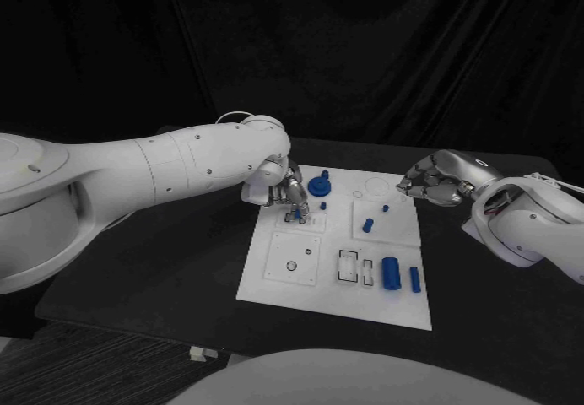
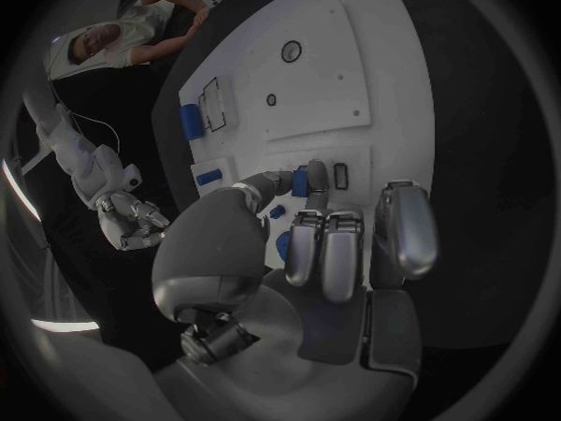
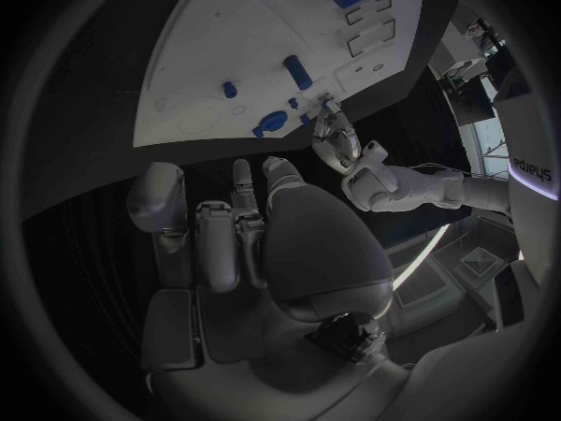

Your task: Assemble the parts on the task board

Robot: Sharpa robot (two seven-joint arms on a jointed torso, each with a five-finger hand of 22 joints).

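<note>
the small blue part (image 2: 300, 181) sits pinched at the left hand (image 1: 283, 187)'s fingertips over the left area of the task board (image 1: 278, 283). it looks light, stiff and smooth, likely plastic, so it could slip or twist; a hold across its short sides should suit. the right hand (image 1: 435, 180) hovers off the board's far right edge over the tabletop (image 1: 146, 278), fingers curled, holding nothing.

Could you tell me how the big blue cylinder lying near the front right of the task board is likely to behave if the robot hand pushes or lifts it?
The big blue cylinder lies on its side on the flat white task board, so a sideways nudge would probably roll it. It looks like stiff, smooth plastic, likely rigid and perhaps a little slippery. Being short and thick, it should be light and not fragile.
</note>
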